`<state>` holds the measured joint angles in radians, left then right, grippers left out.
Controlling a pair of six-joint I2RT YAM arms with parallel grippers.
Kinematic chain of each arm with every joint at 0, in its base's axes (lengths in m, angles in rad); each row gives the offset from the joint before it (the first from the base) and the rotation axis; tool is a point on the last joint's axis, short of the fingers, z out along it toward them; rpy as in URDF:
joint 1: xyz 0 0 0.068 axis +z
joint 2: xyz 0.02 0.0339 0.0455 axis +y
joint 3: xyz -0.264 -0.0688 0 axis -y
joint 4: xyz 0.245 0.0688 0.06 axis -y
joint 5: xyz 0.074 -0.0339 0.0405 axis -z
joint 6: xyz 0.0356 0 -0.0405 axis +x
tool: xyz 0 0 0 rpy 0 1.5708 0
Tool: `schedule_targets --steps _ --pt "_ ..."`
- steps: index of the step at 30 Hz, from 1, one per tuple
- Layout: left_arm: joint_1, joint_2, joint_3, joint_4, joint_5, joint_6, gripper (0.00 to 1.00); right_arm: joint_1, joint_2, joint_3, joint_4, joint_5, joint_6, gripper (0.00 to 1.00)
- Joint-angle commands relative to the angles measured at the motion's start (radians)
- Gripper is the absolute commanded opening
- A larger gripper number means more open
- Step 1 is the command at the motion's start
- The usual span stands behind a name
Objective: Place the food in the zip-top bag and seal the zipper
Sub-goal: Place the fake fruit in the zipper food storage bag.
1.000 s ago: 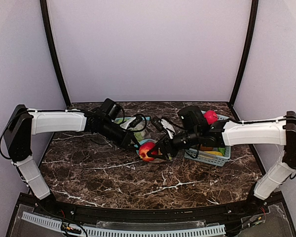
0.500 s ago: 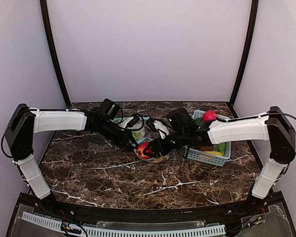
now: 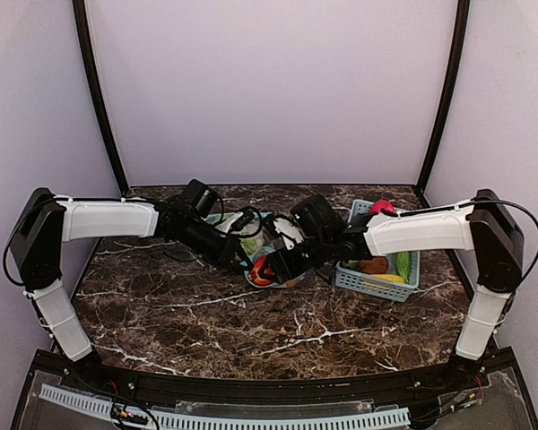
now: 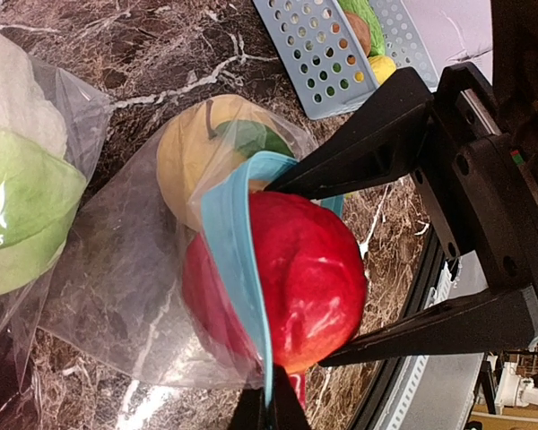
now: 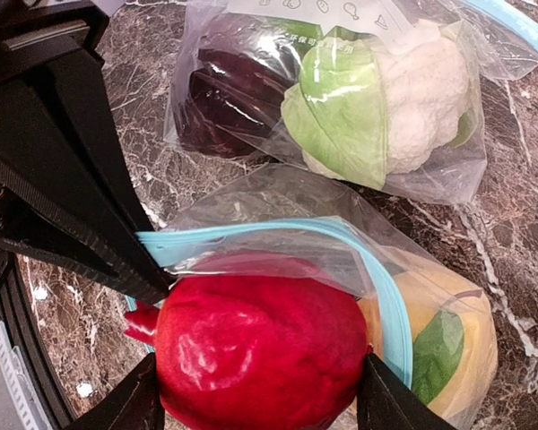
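Observation:
My right gripper (image 5: pixel 260 394) is shut on a glossy red apple (image 5: pixel 260 349), one finger on each side, and holds it halfway into the mouth of a clear zip-top bag (image 5: pixel 278 231) with a blue zipper rim. My left gripper (image 4: pixel 271 408) is shut on that blue rim (image 4: pixel 238 260) and holds the mouth open. A yellow fruit with a green leaf (image 5: pixel 439 331) lies inside this bag. In the top view both grippers meet at the apple (image 3: pixel 265 270) mid-table. The apple (image 4: pixel 314 269) also shows in the left wrist view between the right gripper's black fingers (image 4: pixel 368 152).
A second clear bag (image 5: pixel 341 98) just behind holds white cauliflower (image 5: pixel 421 90), a green piece and a dark purple piece. The light-blue slotted basket (image 3: pixel 377 285) stands to the right with orange, yellow and green pieces; a red fruit (image 3: pixel 382 208) sits at its far edge.
My right gripper has moved down with the red apple, into the bag's mouth. My left gripper has stayed on the zipper rim.

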<state>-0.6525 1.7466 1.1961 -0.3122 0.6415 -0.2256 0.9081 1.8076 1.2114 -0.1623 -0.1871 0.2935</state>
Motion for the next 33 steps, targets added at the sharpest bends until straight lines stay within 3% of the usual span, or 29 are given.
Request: schedule_targets --steps 1,19,33 --pt "-0.01 0.006 0.022 -0.016 0.059 -0.008 0.01 -0.006 0.046 0.054 -0.034 0.104 0.028 0.57" --pt "-0.01 0.006 0.027 -0.017 0.087 -0.012 0.01 -0.026 0.25 0.31 -0.296 0.329 0.081 0.56" --pt "-0.01 -0.04 0.019 -0.013 0.059 -0.012 0.01 -0.057 0.266 0.351 -0.391 0.437 0.135 0.56"
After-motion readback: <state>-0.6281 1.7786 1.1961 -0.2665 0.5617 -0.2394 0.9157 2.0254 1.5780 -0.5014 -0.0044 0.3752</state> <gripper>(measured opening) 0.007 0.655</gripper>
